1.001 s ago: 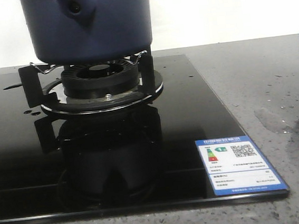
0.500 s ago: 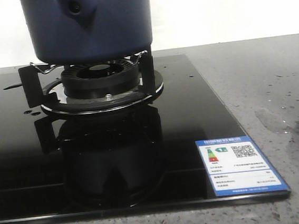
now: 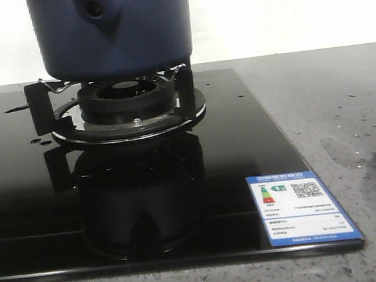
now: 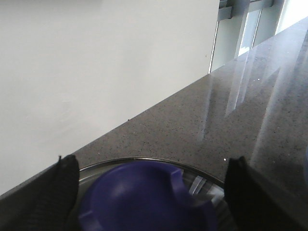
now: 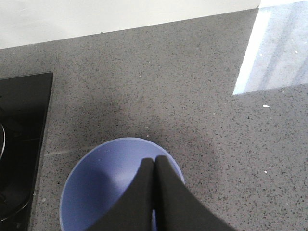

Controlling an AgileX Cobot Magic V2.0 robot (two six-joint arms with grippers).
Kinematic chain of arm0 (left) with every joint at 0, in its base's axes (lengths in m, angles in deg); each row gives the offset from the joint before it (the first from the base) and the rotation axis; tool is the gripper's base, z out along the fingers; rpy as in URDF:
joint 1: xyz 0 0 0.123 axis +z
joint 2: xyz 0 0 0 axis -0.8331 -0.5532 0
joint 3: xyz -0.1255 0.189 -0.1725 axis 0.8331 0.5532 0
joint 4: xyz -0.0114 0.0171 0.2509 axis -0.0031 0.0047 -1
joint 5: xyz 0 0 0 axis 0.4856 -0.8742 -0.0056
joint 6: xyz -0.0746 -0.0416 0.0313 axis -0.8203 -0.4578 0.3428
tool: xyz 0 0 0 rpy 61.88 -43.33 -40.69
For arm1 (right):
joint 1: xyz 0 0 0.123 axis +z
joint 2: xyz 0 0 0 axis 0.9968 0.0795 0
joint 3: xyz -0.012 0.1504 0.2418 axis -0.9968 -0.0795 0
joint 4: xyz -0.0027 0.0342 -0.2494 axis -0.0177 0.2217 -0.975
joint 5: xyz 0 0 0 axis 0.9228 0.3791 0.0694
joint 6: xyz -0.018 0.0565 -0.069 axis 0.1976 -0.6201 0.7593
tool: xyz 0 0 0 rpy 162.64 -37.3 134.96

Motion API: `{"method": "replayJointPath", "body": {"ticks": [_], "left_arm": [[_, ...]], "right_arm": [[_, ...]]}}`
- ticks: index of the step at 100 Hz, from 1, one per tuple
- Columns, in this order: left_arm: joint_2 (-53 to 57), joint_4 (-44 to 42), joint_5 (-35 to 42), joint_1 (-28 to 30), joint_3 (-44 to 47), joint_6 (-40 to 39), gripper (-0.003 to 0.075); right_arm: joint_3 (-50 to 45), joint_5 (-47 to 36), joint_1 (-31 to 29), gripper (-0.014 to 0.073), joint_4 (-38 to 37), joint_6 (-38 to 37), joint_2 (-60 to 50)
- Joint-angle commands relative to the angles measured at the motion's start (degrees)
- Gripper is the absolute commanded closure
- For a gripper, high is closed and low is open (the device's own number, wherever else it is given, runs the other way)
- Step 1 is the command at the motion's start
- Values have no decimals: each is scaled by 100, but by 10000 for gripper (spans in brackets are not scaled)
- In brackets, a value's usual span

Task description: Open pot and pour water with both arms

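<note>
Navy pot, black glossy hob, grey speckled counter

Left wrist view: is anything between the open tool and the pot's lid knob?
Nothing visible. The left tool is open, its fingers on either side of the blue lid knob, with only open air between them. Whether the pads touch the knob cannot be told.

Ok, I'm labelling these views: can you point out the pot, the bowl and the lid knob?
pot [image 3: 144,32], front view, on its bare navy side wall.
bowl [image 5: 96,168], right wrist view, on its inner wall beside the shut right pincer.
lid knob [image 4: 144,197], left wrist view, on its blue top.
</note>
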Motion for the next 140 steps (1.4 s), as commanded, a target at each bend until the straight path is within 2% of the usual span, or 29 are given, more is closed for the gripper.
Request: {"method": "replayJointPath", "body": {"ticks": [1, 10, 16, 21, 39, 55, 79, 91, 99, 115, 140], "left_arm": [[285, 515, -190, -48, -242, 43, 153], [506, 515, -191, -48, -264, -139, 153], [730, 389, -191, 19, -251, -597, 160], [1003, 182, -152, 81, -177, -990, 195], [2538, -839, 149, 419, 527, -2117, 478], [4253, -1241, 609, 486, 1654, -2311, 744], [6535, -1241, 1808, 486, 3313, -2524, 741], [7420, -1241, 1952, 486, 4046, -2524, 741], [7897, -1231, 1952, 486, 4404, -2797, 741], [8456, -1193, 1938, 486, 4711, -2971, 741], [8544, -1193, 1920, 486, 4724, -2971, 741]], "right_arm": [[129, -420, -30, 658, 6, 39, 24], [129, -462, -30, 658, -5, 39, 24], [119, -522, -15, 658, -5, 147, -25], [84, -611, 49, 658, -5, 247, -124], [-621, -1083, 574, 658, -47, 784, -948], [-1914, -1756, 851, 658, 6, 848, -2130], [-3185, -2369, 922, 658, 241, 848, -3677], [-3399, -2418, 922, 658, 241, 848, -4069], [-3409, -2312, 922, 658, 241, 848, -4177], [-3409, -2229, 922, 658, 241, 848, -4174], [-3409, -2229, 922, 658, 241, 848, -4174]]}}
